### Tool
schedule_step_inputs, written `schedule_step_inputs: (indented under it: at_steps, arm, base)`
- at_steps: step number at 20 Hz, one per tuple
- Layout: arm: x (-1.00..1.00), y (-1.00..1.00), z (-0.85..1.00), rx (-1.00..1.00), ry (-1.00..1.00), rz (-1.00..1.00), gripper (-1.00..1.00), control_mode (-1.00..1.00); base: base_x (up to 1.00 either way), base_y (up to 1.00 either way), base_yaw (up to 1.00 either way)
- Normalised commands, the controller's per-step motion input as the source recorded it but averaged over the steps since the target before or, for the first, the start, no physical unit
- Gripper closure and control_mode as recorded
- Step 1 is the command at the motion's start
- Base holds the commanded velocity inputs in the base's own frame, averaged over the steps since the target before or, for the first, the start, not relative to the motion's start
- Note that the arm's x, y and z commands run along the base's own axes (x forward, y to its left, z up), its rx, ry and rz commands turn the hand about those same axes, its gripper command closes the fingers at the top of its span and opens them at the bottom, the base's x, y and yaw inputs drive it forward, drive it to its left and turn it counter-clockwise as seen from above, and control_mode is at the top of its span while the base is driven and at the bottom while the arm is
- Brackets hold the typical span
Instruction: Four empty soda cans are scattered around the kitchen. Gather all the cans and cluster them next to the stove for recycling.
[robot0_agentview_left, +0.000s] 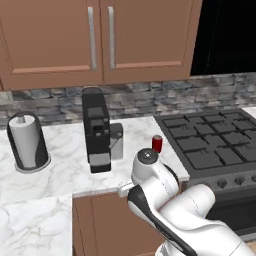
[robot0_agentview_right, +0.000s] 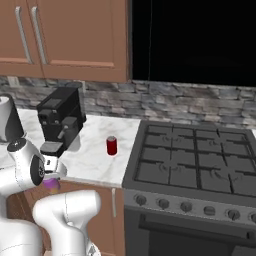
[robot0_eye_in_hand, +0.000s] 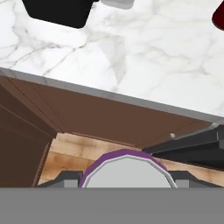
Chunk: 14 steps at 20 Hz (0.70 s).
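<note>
A purple-pink soda can (robot0_eye_in_hand: 127, 169) with a silvery top sits between my gripper's (robot0_eye_in_hand: 127, 180) dark fingertips (robot0_eye_in_hand: 64, 179), and the gripper is shut on it. From the right base view the same soda can (robot0_agentview_right: 51, 184) hangs under the hand in front of the counter's front edge, over the wooden floor. A red soda can (robot0_agentview_left: 157, 144) (robot0_agentview_right: 112, 146) (robot0_eye_in_hand: 218, 15) stands upright on the marble counter, close to the left edge of the stove (robot0_agentview_left: 215, 140) (robot0_agentview_right: 200, 167). The held can is nearer to me and left of the red one.
A black coffee machine (robot0_agentview_left: 96, 130) (robot0_agentview_right: 60, 120) stands on the counter (robot0_agentview_left: 60, 165) left of the red can. A paper-towel holder (robot0_agentview_left: 27, 142) is further left. Brown lower cabinet fronts (robot0_eye_in_hand: 100, 118) lie just below the counter edge. Upper cabinets (robot0_agentview_left: 95, 35) hang above.
</note>
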Motion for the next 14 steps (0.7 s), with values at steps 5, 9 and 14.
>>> schedule_step_inputs:
  at_steps: [5,9,14]
  arm:
    - [0.0,0.0,0.0,0.0,0.0,0.0,1.0,1.0]
    - [0.0,0.0,0.0,0.0,0.0,0.0,1.0,1.0]
    - [0.0,0.0,0.0,0.0,0.0,0.0,1.0,1.0]
  base:
    - [-0.01,-0.49,0.0]
    - [0.0,-0.49,0.0]
    - [0.0,-0.52,0.0]
